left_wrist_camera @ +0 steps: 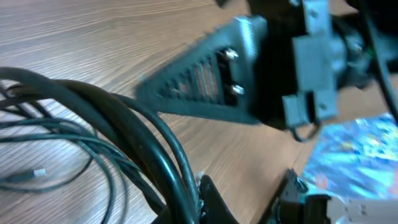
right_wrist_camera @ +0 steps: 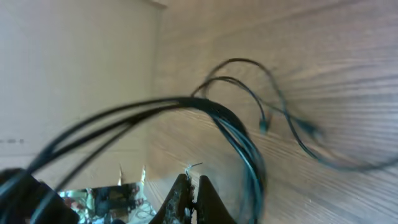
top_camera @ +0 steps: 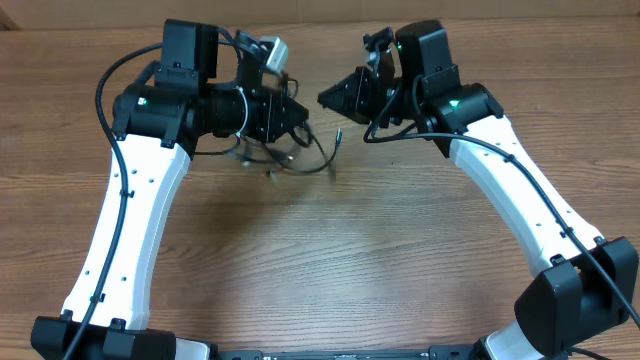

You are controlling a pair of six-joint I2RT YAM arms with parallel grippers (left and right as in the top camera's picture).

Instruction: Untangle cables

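Note:
The cables (top_camera: 318, 157) are a tangle of thin black cords hanging under my left gripper (top_camera: 297, 120) above the wooden table. In the left wrist view the bundle (left_wrist_camera: 134, 134) runs down between the left gripper's fingers (left_wrist_camera: 189, 202), which look shut on it. My right gripper (top_camera: 326, 98) points left, just right of the tangle and above it. In the right wrist view its fingers (right_wrist_camera: 195, 186) are shut, with only a tiny pale wisp at the tips. The cable bundle (right_wrist_camera: 239, 130) passes beside them, untouched. A loose plug end (right_wrist_camera: 263, 127) hangs above the table.
The right gripper's black triangular finger (left_wrist_camera: 205, 84) fills the top of the left wrist view, close by. A shiny foil-like object (left_wrist_camera: 357, 152) shows low in both wrist views. A pale wall (right_wrist_camera: 74, 74) borders the table's far side.

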